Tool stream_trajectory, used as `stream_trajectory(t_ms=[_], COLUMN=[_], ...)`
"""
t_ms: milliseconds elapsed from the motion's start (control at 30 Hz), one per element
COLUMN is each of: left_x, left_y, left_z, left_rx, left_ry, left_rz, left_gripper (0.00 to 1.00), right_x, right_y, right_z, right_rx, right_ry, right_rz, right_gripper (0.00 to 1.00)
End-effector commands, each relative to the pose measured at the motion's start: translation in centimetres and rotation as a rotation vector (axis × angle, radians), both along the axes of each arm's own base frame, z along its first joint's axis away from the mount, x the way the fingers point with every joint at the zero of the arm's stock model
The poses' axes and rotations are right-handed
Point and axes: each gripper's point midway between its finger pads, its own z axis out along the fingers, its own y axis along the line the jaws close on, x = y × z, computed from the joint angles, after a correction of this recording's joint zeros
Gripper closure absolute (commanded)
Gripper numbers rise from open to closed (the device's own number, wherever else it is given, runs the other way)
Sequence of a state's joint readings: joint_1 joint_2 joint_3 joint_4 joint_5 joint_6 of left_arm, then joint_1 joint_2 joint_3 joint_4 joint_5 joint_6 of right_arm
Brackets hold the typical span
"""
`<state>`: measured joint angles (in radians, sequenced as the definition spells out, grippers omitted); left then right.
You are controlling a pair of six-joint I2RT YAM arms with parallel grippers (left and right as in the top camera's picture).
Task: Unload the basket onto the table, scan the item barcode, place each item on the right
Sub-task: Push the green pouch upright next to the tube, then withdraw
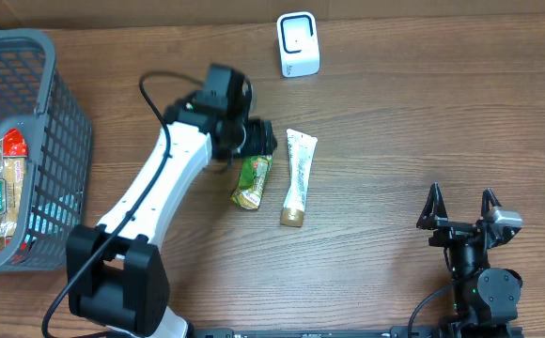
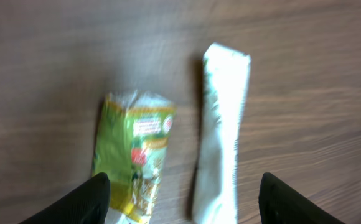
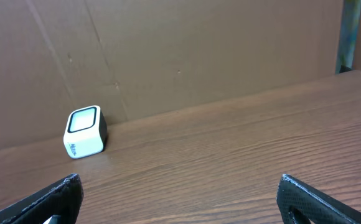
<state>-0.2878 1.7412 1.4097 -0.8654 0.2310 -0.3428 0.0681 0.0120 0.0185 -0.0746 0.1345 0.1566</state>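
Observation:
A green snack packet point(image 1: 252, 181) point(image 2: 134, 152) and a white tube point(image 1: 298, 176) point(image 2: 221, 124) lie side by side on the wooden table, both flat. My left gripper point(image 1: 254, 141) point(image 2: 183, 182) hangs open just above them, its black fingers point(image 2: 90, 198) partly spread, with nothing held between them. The white barcode scanner point(image 1: 298, 44) point(image 3: 85, 132) stands at the back of the table. My right gripper point(image 1: 460, 202) point(image 3: 180, 190) rests open near the front right edge, facing the scanner from afar.
A grey plastic basket point(image 1: 66, 84) with snack packs point(image 1: 5, 188) inside stands at the left edge. A brown cardboard wall point(image 3: 168, 50) rises behind the scanner.

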Motion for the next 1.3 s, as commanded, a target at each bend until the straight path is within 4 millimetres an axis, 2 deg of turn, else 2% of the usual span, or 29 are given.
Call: stream_trajectory(t_ms=[0,67,633,833,967,1067,1233,1267], left_x=[1.7,1.9,1.7,2.4,3.4,4.2,5.4,5.7], left_y=[0.0,0.0,0.3,1.8,3.5,4.9,7.1,8.2], left_z=[3.3,3.7,3.5,4.1,5.9,8.0,12.6,14.5], left_rx=[0.029,0.029,0.057,0.077,0.076,0.081,0.092,0.115], left_ry=[-0.095,-0.108,-0.111,-0.127,-0.152,-0.187,-0.274,-0.306], left_rz=[-0.048,-0.055,-0.097,-0.07,-0.029,-0.007,0.024,0.05], left_gripper=[0.32,0.32,0.32,0.31,0.31,0.31,0.31,0.31], right_x=[0.0,0.0,0.0,0.0,0.0,0.0,0.0,0.0], right_y=[0.2,0.2,0.2,0.2,0.2,0.2,0.2,0.2], right_z=[-0.2,-0.2,-0.2,-0.2,-0.2,-0.2,-0.2,-0.2], right_rx=[-0.001,-0.001,-0.001,-0.001,-0.001,-0.001,-0.001,-0.001], right_ry=[-0.003,-0.003,-0.003,-0.003,-0.003,-0.003,-0.003,-0.003], right_rz=[0.005,0.005,0.005,0.005,0.005,0.005,0.005,0.005], right_gripper=[0.0,0.0,0.0,0.0,0.0,0.0,0.0,0.0])
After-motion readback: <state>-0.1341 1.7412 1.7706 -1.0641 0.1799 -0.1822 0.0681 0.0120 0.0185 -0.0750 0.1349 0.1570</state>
